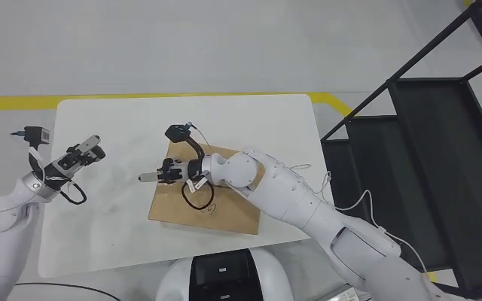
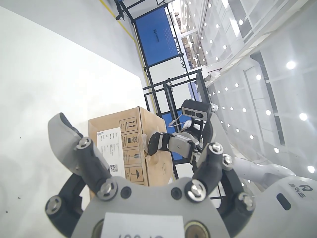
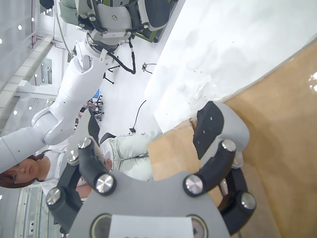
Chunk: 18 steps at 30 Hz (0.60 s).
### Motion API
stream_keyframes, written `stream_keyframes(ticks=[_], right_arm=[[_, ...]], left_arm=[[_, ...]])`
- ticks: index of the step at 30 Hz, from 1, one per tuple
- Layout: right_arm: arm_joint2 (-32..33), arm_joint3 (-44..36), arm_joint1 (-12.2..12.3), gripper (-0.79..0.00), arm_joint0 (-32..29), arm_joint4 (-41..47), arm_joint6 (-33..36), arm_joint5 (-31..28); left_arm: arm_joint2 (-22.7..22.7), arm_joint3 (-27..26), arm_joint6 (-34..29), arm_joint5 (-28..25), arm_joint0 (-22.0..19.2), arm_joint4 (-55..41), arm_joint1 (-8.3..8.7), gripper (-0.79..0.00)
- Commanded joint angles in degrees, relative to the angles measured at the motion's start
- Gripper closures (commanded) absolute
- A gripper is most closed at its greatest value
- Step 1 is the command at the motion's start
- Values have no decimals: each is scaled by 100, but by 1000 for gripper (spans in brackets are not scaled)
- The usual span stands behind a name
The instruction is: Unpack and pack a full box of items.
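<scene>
Cardboard box (image 1: 226, 213) sat right of centre on the table (image 1: 135, 113) and looked closed. Right gripper (image 1: 154, 175) was at its left edge, fingers apart, one pad against a ragged flap corner. Left gripper (image 1: 92, 148) hung spread and empty, well apart at the table's left. Risk: the pad slips and tears more cardboard, or shoves the unbraced box.

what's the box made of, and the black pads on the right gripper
Box: looks like cardboard, plain brown and matte, with a ragged torn corner. Pads on the right gripper: probably rubber or similar, matte black with small dimples, backed by smooth grey shells that look like plastic.
</scene>
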Motion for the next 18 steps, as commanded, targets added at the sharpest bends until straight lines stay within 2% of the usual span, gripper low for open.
stream_keyframes(ticks=[1,6,9,15,18], right_arm=[[75,29,-6,-785,-19,174,38,-108],[462,-227,81,-785,-258,740,321,-474],[794,-524,209,-785,-456,633,402,-501],[1409,-1232,485,-785,-801,-669,295,-405],[1507,-1279,546,-785,-827,-1189,314,-445]], left_arm=[[14,2,-8,12,-6,17,-11,-785],[42,38,-45,39,-36,42,-36,-785],[91,43,-76,58,-78,66,-57,-785],[181,46,-111,66,-176,115,-100,-785],[190,63,-118,48,-205,152,-113,-785]])
